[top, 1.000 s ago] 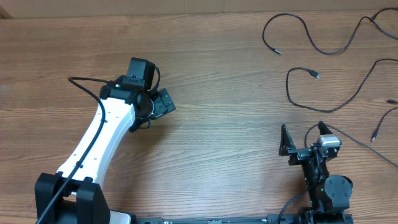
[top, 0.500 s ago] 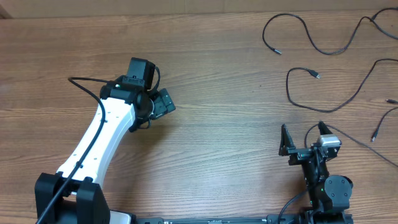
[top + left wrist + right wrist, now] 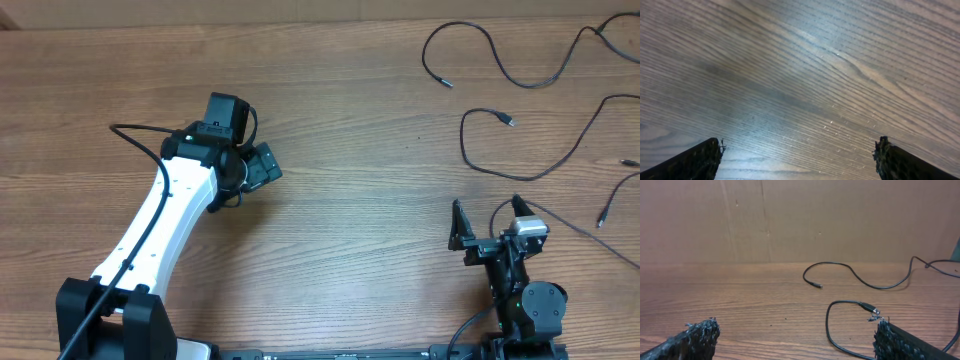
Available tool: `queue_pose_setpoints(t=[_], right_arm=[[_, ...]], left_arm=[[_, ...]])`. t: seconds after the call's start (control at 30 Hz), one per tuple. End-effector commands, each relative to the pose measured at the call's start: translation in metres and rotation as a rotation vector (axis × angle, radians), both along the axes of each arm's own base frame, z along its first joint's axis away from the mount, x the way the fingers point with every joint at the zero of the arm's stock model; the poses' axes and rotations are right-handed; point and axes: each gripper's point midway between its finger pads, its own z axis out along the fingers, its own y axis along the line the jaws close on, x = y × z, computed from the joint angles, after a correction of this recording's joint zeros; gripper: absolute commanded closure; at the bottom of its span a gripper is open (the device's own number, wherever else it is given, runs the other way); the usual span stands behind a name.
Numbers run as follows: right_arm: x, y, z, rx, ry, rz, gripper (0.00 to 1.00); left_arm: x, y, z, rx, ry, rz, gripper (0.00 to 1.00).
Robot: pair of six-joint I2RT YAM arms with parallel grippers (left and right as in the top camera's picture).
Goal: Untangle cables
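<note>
Just wooden desk (image 3: 360, 250) under the left arm, a cable under the right. The cables (image 3: 507, 120) lie loose across the far right side, near the right fingers (image 3: 458, 228) and well apart from the left fingers (image 3: 262, 167). Both pairs are spread wide, released.

You see: right gripper (image 3: 795, 342), jaws wide apart | silver-tipped cable (image 3: 867, 307) just ahead-right of it | second cable (image 3: 814, 284) farther beyond it

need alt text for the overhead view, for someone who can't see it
Thin black cables lie loose across the right side of a wooden table. The right end effector stands open beside the nearest one; the left end effector hangs over bare wood at the left, with no cable close.
</note>
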Motion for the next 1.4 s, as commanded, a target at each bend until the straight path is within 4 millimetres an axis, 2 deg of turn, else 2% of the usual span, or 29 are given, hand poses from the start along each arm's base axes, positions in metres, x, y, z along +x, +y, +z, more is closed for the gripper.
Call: queue_pose_setpoints(t=[0.0, 0.3, 0.63, 0.83, 0.97, 1.07, 1.23, 1.37], right_arm=[[0.000, -0.001, -0.001, -0.008, -0.008, -0.005, 0.00], [0.000, -0.001, -0.001, -0.008, -0.008, -0.005, 0.00], [0.000, -0.001, -0.001, -0.008, -0.008, -0.005, 0.00], [0.000, -0.001, -0.001, -0.008, -0.008, -0.005, 0.00], [0.000, -0.001, -0.001, -0.008, -0.008, -0.005, 0.00], [0.000, 0.000, -0.001, -0.008, -0.008, -0.004, 0.00], [0.000, -0.001, -0.001, -0.008, -0.008, -0.005, 0.00], [0.000, -0.001, -0.001, -0.008, -0.008, -0.005, 0.00]], left_arm=[[-0.006, 0.002, -0.005, 0.011, 0.034, 0.006, 0.00], [-0.007, 0.007, -0.001, 0.038, 0.024, 0.012, 0.00], [-0.007, 0.022, 0.031, 0.100, -0.091, 0.023, 0.00], [-0.001, 0.022, 0.052, 0.137, -0.227, -0.143, 0.00], [0.001, 0.022, 0.055, 0.132, -0.334, -0.146, 0.01], [-0.007, 0.024, 0.050, 0.128, -0.380, -0.140, 0.00], [-0.035, 0.031, 0.039, 0.129, -0.375, -0.140, 0.01], [-0.050, 0.036, 0.038, 0.133, -0.399, -0.135, 0.01]])
